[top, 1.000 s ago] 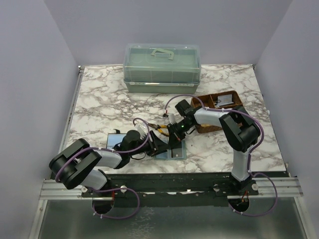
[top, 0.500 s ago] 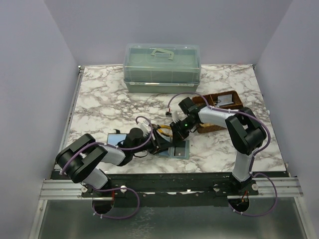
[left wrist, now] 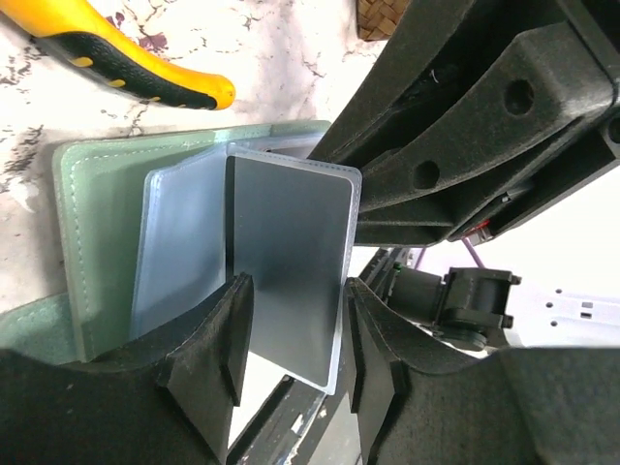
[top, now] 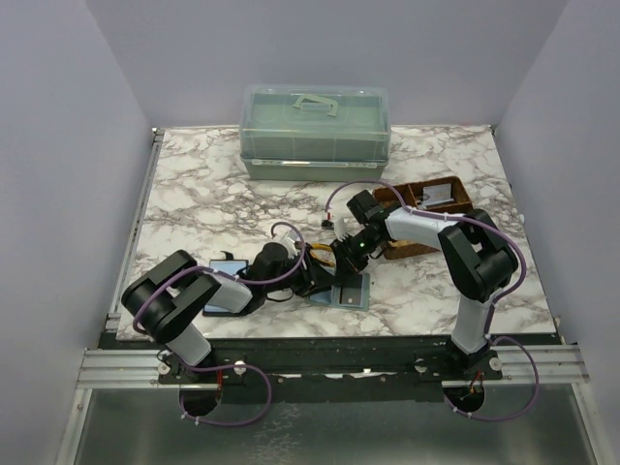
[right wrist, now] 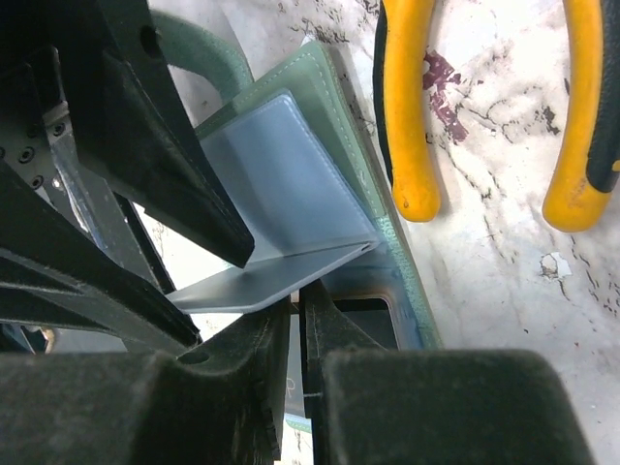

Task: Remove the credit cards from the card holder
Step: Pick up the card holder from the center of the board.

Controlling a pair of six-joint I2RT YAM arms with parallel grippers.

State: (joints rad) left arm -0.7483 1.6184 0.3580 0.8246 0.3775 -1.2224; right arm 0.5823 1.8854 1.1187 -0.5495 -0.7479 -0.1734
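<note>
Card holder [left wrist: 97, 223] lies open; left gripper [left wrist: 295, 320] is closing on a grey credit card [left wrist: 291, 252], right gripper [right wrist: 295, 329] narrowly pinches its sleeve [right wrist: 262, 194].

1. The whole table [top: 194, 194] is seen from high behind the robot, looking down from afar.
2. Both wrist views are taken very close and low; the card holder [left wrist: 97, 213] and pliers [right wrist: 402, 126] are shared.

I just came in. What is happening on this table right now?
Both arms work on the open card holder, which lies beside yellow-handled pliers. The left gripper has one finger at each side edge of a grey card that is raised from the holder. The right gripper, fingers nearly together, sits at the edge of the lifted clear sleeves. Whether the right one truly grips, I cannot tell.
</note>
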